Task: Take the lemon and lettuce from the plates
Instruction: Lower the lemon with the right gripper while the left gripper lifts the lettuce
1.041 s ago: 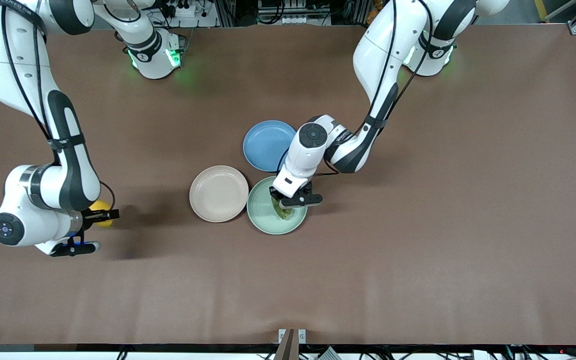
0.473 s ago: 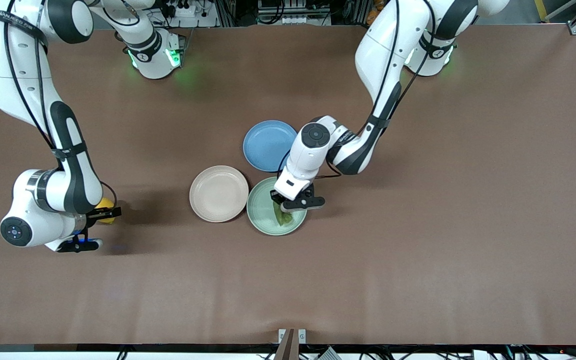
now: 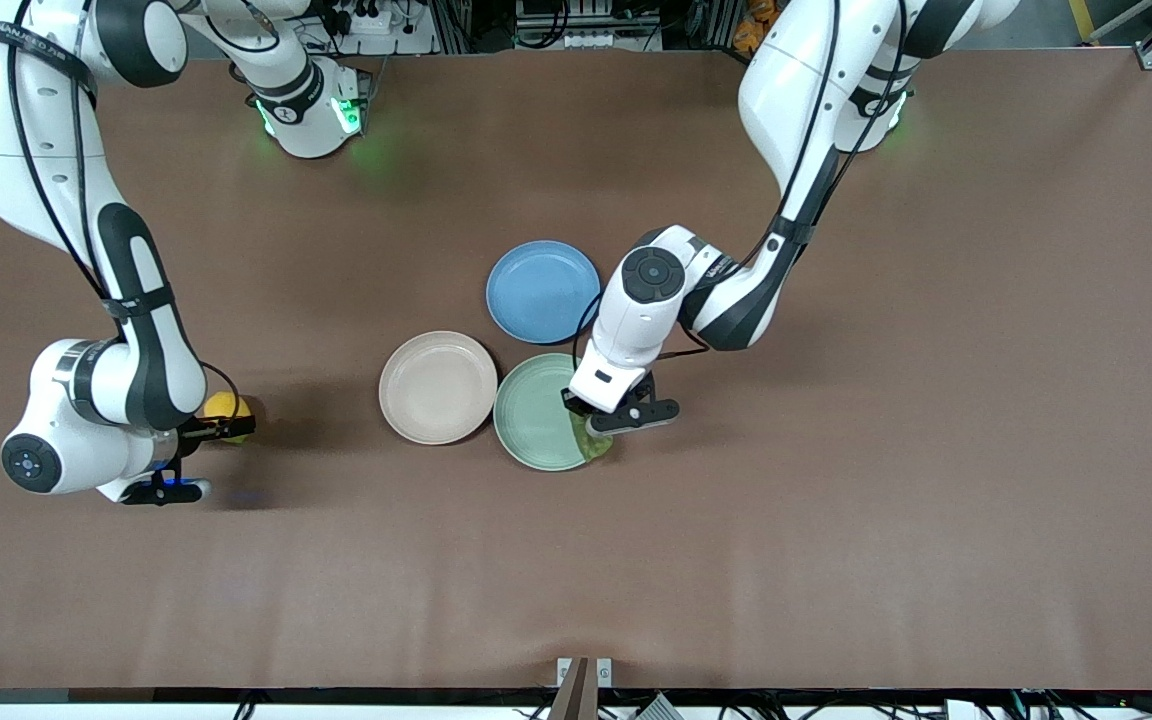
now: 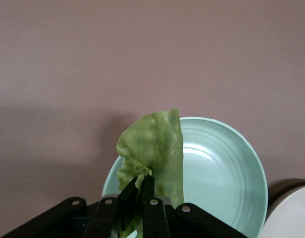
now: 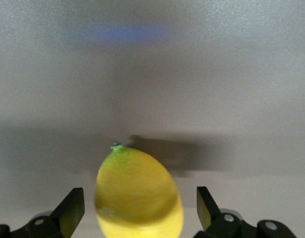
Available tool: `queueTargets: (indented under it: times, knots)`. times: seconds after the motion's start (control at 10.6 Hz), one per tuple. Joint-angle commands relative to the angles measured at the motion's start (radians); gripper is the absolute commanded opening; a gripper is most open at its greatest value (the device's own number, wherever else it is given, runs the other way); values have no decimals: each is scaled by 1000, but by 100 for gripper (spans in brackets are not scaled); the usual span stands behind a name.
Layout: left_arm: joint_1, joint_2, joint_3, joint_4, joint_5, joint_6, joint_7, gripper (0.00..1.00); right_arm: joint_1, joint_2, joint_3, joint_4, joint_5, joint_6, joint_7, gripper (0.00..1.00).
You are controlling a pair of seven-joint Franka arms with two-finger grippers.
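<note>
Your right claw is standing with its fingers apart now — a second ago they were already mostly open around the lemon, and the right wrist view is showing clear gaps between the yellow fruit and each finger. The lemon is sitting on the bare tabletop toward the right arm's end, well apart from the plates, so you can judge that half of the job as done; the right arm only needs to be backing away without nudging the fruit.

Your left claw is pinched together on the lettuce, and over the last second it has been carrying the leaf from the middle of the mint green plate out to that plate's rim on the side toward the left arm's end. In the left wrist view the leaf is hanging from the shut fingertips above the plate. It looks nearly clear of the plate, so what remains is taking it over open tabletop and letting go. The beige-pink plate is lying empty beside the green one, and the blue plate is sitting just farther from the front camera.

As for writing, a line of lettering is running along the black band on the right arm's upper link, too small to read — nothing else carries a legible label.
</note>
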Motion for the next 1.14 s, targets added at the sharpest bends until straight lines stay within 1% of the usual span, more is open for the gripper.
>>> queueTargets:
  times: [0.0,0.28,0.38,0.47,0.66,0.76,0.95,1.04]
  knots:
    - [22,-85,5,-50,-4,-144,82,0,-18,-7,11,9,20,-9,-4,100]
    - [95,-212,-1,-195,-5,-178,249,0,-16,-20,11,32,17,-10,-5,100]
    - [117,-244,-1,-243,-5,-178,303,0,-9,-24,11,43,12,-27,-5,100]
    - [144,-272,-2,-280,-5,-183,355,0,-10,-27,11,78,12,-61,-5,100]
    - [206,-304,-2,-293,-7,-331,503,0,-7,-30,12,161,11,-172,-5,100]
    - [235,-323,-2,-299,-7,-370,528,0,-6,-30,12,196,9,-206,-1,100]
    - [289,-335,-1,-300,-5,-422,551,0,-6,-43,12,215,9,-225,1,100]
    - [303,-347,2,-302,-2,-454,561,0,-6,-81,14,215,6,-225,2,100]
